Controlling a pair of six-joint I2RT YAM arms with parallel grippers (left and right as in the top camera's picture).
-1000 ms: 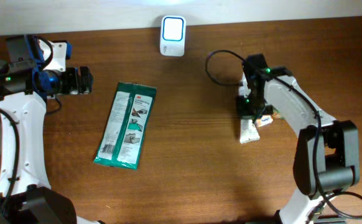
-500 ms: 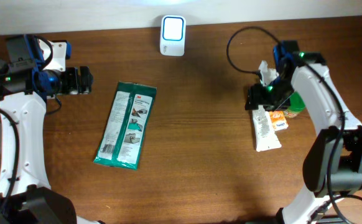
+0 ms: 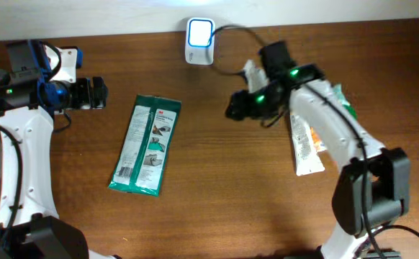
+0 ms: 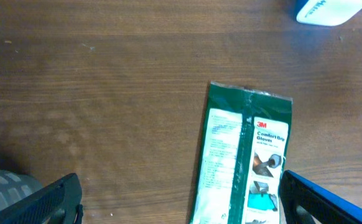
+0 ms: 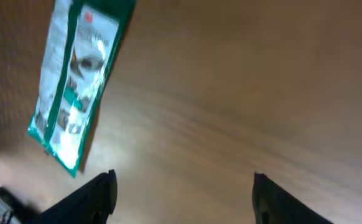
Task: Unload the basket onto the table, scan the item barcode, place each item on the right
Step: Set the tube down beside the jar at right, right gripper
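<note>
A green and white 3M glove packet lies flat on the table, left of centre. The white scanner with a lit face stands at the back edge. My left gripper hovers open to the packet's upper left; in the left wrist view the packet lies just inside the right finger, untouched. My right gripper is open and empty over bare wood right of the packet. The right wrist view is blurred and shows the packet at upper left, beyond the open gripper.
A white tube lies on the table at the right, beside a small orange item and a green-printed pack partly under the right arm. The scanner's corner shows at the top right of the left wrist view.
The right gripper opened, clear of the white tube, which now lies at the right. That arm then swung left toward the table's middle. The left arm has not moved.
</note>
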